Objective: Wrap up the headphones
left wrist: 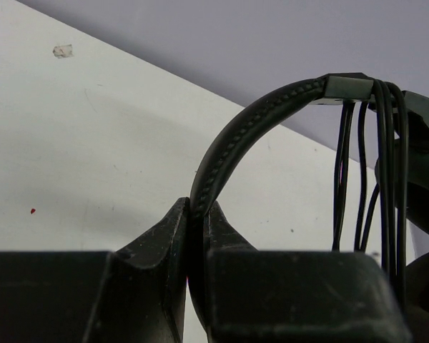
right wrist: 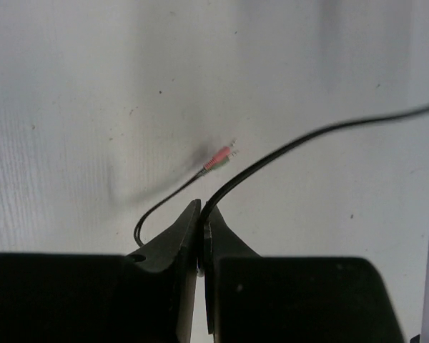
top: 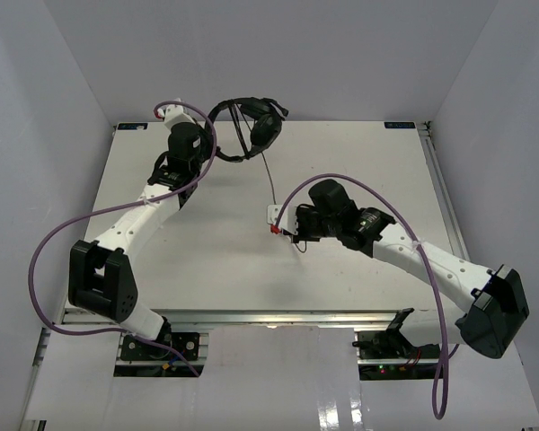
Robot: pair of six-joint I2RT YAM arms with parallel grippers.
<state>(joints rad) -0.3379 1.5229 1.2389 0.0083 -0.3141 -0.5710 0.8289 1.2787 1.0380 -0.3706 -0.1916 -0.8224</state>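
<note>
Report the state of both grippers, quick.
Left gripper: closed on the headphones, pinching the headband.
Right gripper: closed on the cord, short of its plug end.

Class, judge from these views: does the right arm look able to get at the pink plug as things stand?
Probably not yet: the plug sits just ahead of the right gripper, nothing between, but that gripper is shut on the cord.
</note>
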